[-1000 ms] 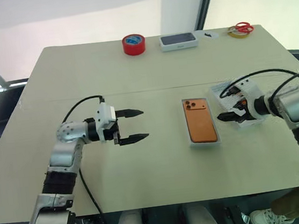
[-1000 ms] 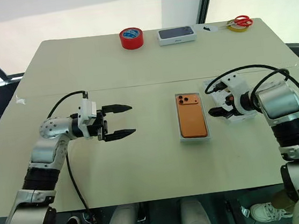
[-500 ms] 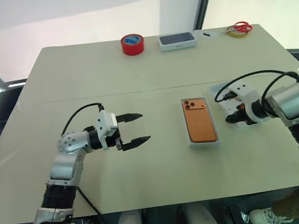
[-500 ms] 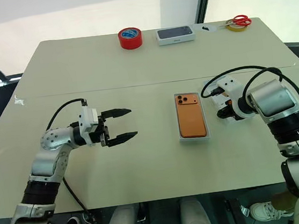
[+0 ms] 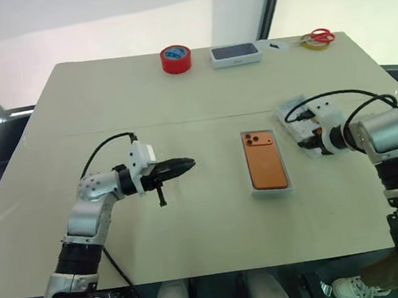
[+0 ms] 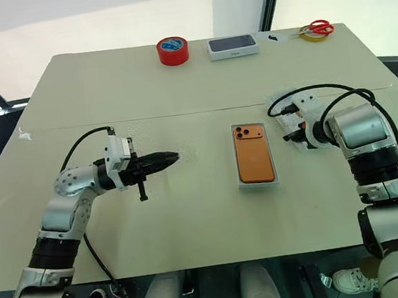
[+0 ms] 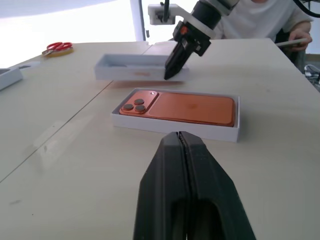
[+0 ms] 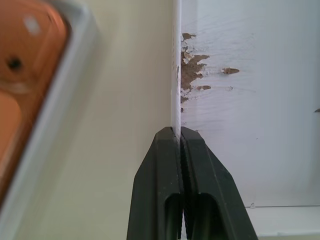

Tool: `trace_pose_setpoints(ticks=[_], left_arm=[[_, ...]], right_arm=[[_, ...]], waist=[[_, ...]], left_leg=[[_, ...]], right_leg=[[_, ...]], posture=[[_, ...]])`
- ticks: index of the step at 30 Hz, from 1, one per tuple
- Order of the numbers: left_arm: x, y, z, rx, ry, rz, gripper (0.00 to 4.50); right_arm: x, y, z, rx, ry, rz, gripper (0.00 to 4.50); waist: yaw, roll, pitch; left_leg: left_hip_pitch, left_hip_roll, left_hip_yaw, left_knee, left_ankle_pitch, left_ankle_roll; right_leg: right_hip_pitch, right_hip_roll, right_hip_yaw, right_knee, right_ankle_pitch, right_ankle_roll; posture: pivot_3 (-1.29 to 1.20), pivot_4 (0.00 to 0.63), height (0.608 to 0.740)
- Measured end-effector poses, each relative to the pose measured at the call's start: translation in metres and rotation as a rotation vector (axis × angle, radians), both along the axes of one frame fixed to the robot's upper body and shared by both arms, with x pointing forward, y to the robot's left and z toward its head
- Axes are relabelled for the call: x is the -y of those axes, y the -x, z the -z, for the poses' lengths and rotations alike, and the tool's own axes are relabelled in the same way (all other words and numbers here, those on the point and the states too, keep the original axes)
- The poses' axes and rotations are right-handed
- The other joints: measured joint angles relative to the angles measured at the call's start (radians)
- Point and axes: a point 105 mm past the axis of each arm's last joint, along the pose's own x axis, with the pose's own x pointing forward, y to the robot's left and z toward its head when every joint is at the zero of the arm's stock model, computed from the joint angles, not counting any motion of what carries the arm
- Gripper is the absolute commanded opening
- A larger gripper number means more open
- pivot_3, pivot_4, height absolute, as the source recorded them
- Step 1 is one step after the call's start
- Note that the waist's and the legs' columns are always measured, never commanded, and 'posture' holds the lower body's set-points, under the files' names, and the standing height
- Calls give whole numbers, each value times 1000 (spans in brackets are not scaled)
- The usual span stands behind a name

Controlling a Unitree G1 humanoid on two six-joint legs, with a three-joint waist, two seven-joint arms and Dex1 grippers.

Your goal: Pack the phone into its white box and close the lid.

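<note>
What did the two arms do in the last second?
The left gripper snapped shut on nothing, staying where it was. The right gripper shut onto the white box, pinching the wall that faces the phone, after shifting a little toward the far side of the table. The phone, red tape and scissors stayed put.

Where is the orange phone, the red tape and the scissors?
Phone (image 5: 267,163), left eye view, middle of its orange back.
Red tape (image 5: 176,58), left eye view, front of the roll.
Scissors (image 6: 321,27), right eye view, red handles.
</note>
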Motion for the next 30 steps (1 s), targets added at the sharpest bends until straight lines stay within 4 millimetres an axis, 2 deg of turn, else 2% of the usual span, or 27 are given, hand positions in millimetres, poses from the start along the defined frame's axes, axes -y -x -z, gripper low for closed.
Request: trace_pose_setpoints(ticks=[2,4,7,9,12,13,16,22,24,27,30], left_arm=[[1,-3,1,-10,13,-19,21],[4,-5,2,-13,23,-33,21],[13,-9,-3,8,30,-33,21],[17,-9,-4,11,30,-24,21],[16,-9,-3,3,25,-28,21],[16,-9,-2,1,25,-30,21],[16,-9,-2,-2,25,-31,21],[21,-9,0,-21,32,-28,21],[20,-8,2,-26,34,-36,21],[23,-7,4,-35,48,-34,21],[28,-6,3,-37,59,-34,21]], right_arm=[[-13,-4,-17,103,-66,-44,0],[-42,2,-27,147,-284,-103,0],[-99,28,-26,31,-658,-248,0],[-119,46,-31,-38,-827,-335,0],[-118,59,-40,-38,-935,-384,0],[-118,65,-38,-52,-960,-403,0],[-124,92,-14,-181,-1032,-457,0],[-137,125,-5,-319,-1087,-495,0],[-139,129,-1,-353,-1118,-456,0],[-148,127,-5,-335,-1170,-441,0],[-151,117,-3,-309,-1181,-359,0]], waist=[[2,0,0],[2,0,0],[3,0,0],[5,0,0],[10,-1,0],[9,-1,-1],[2,-1,0],[-3,-1,0],[-1,-1,0],[1,-1,1],[4,-2,0]], left_leg=[[-2,0,0,0,0,0],[-3,2,0,1,0,1],[-3,4,0,5,1,1],[-2,4,0,6,2,2],[0,2,0,5,2,2],[1,2,0,5,2,2],[0,2,1,3,2,3],[0,4,2,4,3,3],[0,4,2,5,3,3],[-1,4,2,5,3,3],[-1,4,2,5,3,3]], right_leg=[[-2,1,0,1,1,1],[-3,3,0,3,1,2],[-4,5,-1,9,1,2],[-3,5,-2,12,1,2],[-1,2,-2,11,0,1],[0,2,-2,10,0,1],[0,1,-1,6,0,1],[0,3,-1,8,0,2],[0,4,-1,8,0,2],[0,5,0,8,0,2],[0,6,0,8,0,3]], posture=[[0,150,740],[0,150,740],[0,150,740],[0,150,740],[0,150,740],[0,150,740],[0,150,740],[0,150,740],[0,150,740],[0,150,740],[0,150,740]])
